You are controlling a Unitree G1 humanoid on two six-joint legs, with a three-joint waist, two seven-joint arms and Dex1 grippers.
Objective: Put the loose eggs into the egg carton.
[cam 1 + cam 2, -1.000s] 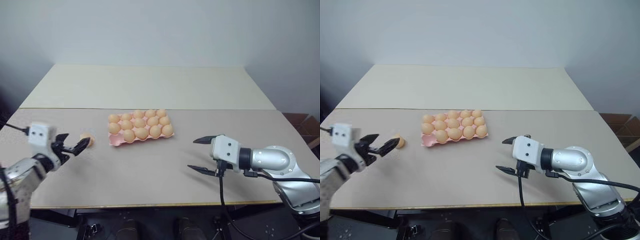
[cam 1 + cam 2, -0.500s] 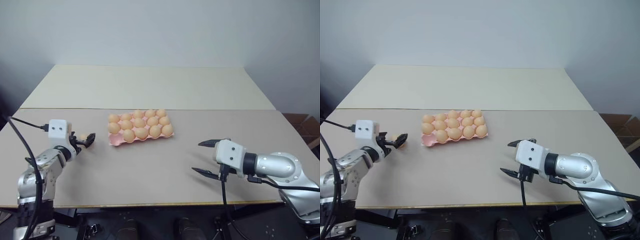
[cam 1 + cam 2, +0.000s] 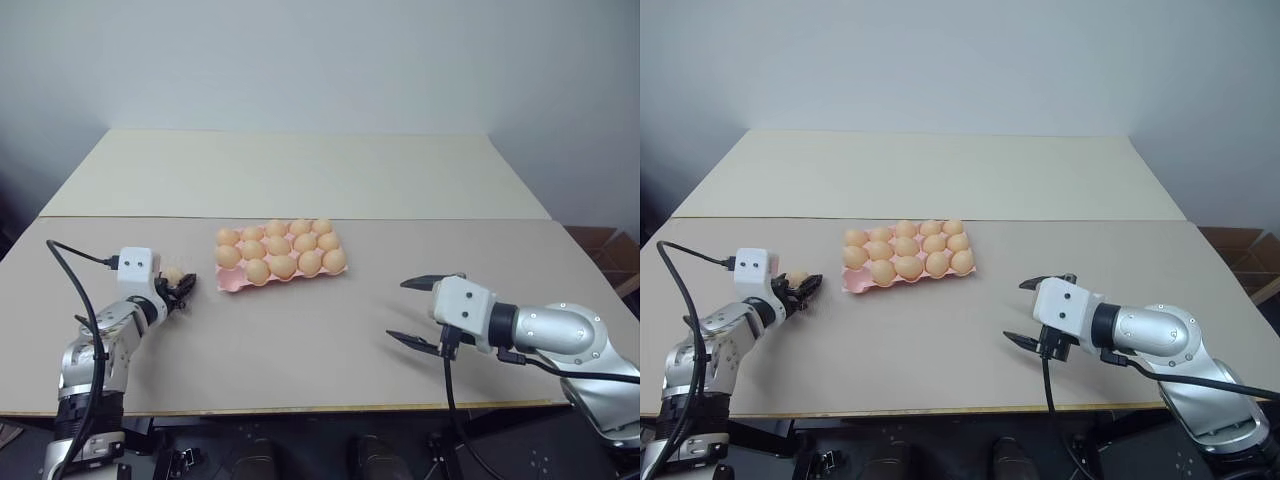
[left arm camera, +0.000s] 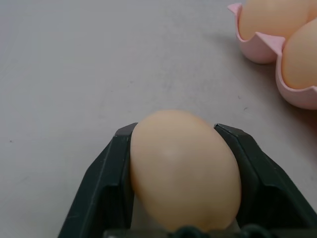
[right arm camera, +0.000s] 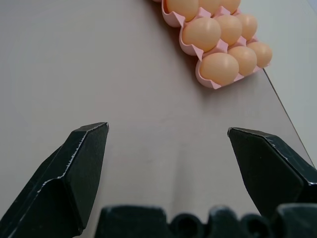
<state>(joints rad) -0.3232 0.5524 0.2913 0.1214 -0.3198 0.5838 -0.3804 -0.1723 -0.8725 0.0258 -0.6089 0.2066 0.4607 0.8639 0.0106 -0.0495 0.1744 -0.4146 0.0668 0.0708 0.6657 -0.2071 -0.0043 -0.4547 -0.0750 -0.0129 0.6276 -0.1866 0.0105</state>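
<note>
One loose egg [image 4: 183, 168], pale orange-tan, lies on the table just left of the egg carton [image 3: 232, 284]. My left gripper [image 3: 180, 287] is shut on it, one black finger on each side. The pink carton holds several eggs, and its near-left corner cup is empty. The carton's corner [image 4: 252, 49] appears a short way beyond the held egg. My right gripper [image 3: 400, 310] hovers open over bare table, right of and nearer than the carton, with nothing between its fingers [image 5: 79, 158].
The beige table [image 3: 300, 340] has a lighter panel [image 3: 290, 175] at the back, with a seam just behind the carton. The table's front edge [image 3: 330, 408] runs close below both arms. A black cable [image 3: 70, 270] loops from the left wrist.
My left gripper went forward and down to the loose egg and shut on it. The right gripper stayed open, almost in place.
</note>
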